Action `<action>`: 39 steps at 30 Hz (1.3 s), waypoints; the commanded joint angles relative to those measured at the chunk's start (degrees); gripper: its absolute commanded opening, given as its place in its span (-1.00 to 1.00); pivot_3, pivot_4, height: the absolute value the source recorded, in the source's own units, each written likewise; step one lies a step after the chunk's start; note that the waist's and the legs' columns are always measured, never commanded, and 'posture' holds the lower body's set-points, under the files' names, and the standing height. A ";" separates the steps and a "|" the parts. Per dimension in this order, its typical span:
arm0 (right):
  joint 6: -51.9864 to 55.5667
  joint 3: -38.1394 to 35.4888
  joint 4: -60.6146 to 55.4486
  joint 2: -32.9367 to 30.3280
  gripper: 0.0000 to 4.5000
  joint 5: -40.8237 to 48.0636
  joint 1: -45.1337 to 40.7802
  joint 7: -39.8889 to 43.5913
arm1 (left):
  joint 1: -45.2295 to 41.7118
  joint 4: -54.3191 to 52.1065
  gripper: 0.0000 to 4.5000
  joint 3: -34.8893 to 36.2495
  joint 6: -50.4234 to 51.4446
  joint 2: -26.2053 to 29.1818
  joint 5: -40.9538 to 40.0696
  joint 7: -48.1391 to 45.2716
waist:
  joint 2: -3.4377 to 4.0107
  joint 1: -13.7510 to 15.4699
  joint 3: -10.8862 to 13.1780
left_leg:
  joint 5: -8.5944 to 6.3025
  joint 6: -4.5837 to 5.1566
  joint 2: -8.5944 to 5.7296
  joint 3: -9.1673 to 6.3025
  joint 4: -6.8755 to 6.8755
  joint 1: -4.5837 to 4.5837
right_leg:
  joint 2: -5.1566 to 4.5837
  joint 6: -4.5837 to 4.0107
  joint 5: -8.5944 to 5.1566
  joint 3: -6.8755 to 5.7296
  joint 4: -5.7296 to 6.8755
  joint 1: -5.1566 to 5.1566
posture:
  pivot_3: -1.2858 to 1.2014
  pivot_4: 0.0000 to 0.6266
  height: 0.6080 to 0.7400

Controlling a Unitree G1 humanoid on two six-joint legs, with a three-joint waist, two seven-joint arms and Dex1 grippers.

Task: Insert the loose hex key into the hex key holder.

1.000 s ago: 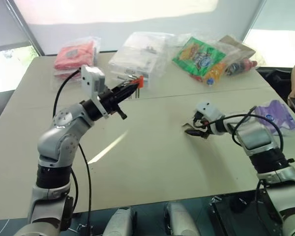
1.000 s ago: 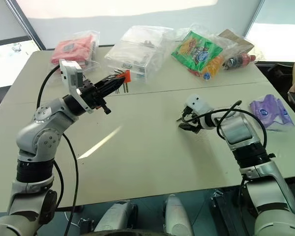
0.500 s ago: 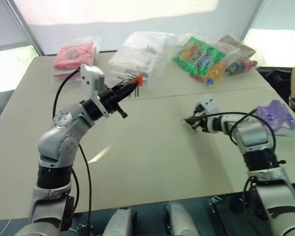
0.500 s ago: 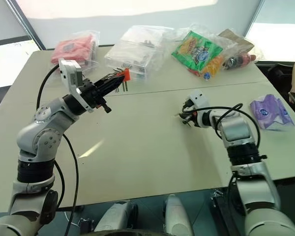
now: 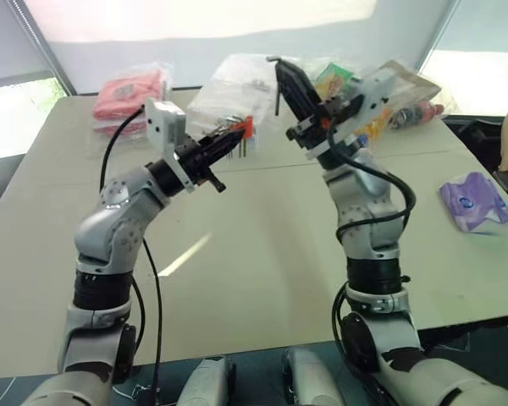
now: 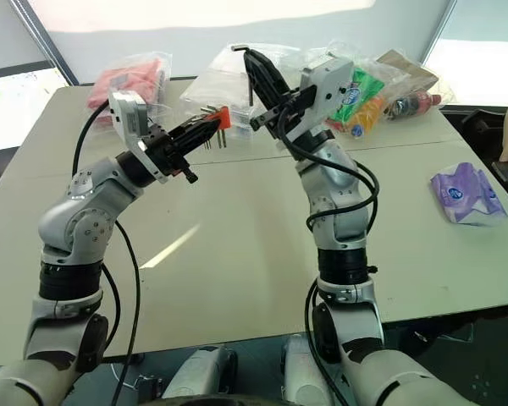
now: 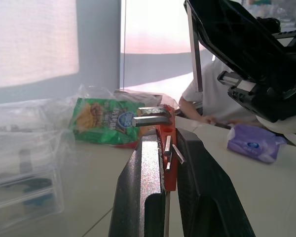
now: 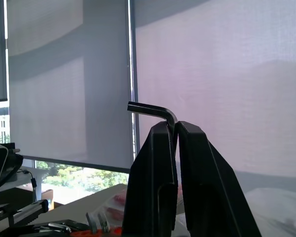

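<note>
Pickup looks finished on both sides, insertion not yet. Left gripper (image 5: 229, 145) is clamped on the hex key holder (image 5: 246, 127), orange-red end and metal prongs pointing toward two o'clock above the table (image 5: 262, 254). Right gripper (image 5: 286, 74) pinches the loose hex key (image 8: 153, 109) tight between its fingertips, raised at about two o'clock from the holder, apart from it. Remaining, as I judge it: bring the two together, line the key's end up with a free slot, and push it home.
</note>
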 commanded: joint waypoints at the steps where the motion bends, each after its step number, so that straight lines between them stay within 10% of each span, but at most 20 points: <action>1: -3.56 1.66 0.00 2.06 -0.99 -0.12 -2.29 -1.40 | -2.25 -0.42 -1.00 0.08 -1.51 -0.67 0.34 -0.22 | 0.00 -0.09 0.00 | 0.00 0.00 0.00 0.00 -0.01 0.00 | 0.01 0.00 0.00 0.00 0.00 -0.01 | 0.03 -0.52 1.00; 39: -9.24 5.18 5.64 0.38 -0.99 -2.44 -1.42 -1.95 | -2.95 -1.08 -1.00 0.96 0.77 -2.54 -1.57 -0.03 | 0.01 -1.42 0.00 | 0.00 0.00 0.02 -0.04 -0.10 0.00 | 0.02 0.00 0.00 0.00 0.00 -0.04 | 0.03 -0.52 1.00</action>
